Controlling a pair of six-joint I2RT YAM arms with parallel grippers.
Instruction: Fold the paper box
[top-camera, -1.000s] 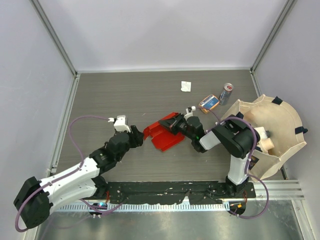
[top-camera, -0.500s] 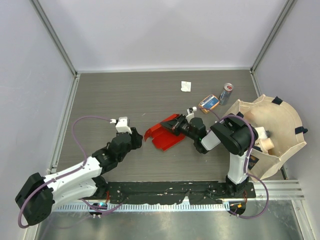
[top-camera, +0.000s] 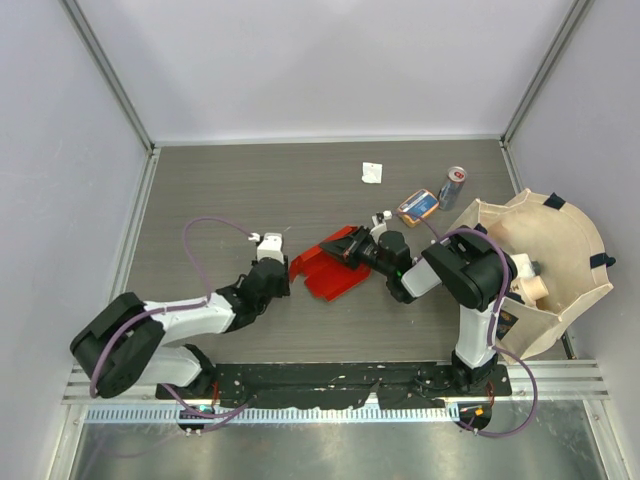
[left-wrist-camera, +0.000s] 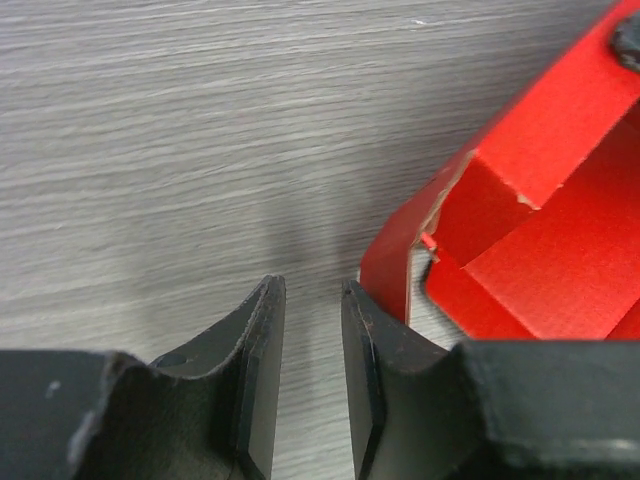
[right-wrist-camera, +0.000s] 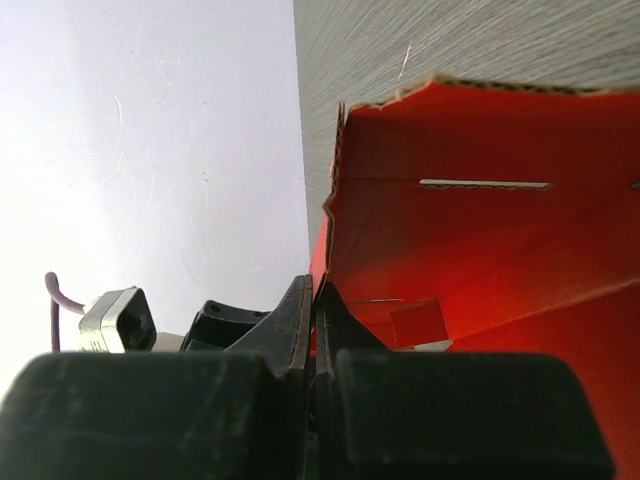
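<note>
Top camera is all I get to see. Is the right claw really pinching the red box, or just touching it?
Observer: Really pinching. In the right wrist view the right gripper is shut on a thin edge of the paper box, with the red card squeezed between its fingers.
Operator: Is the left claw grabbing something too?
Observer: No. In the left wrist view the left gripper has a narrow gap, and only bare table shows through it. The box's corner sits just beside one finger, outside the gap.
</note>
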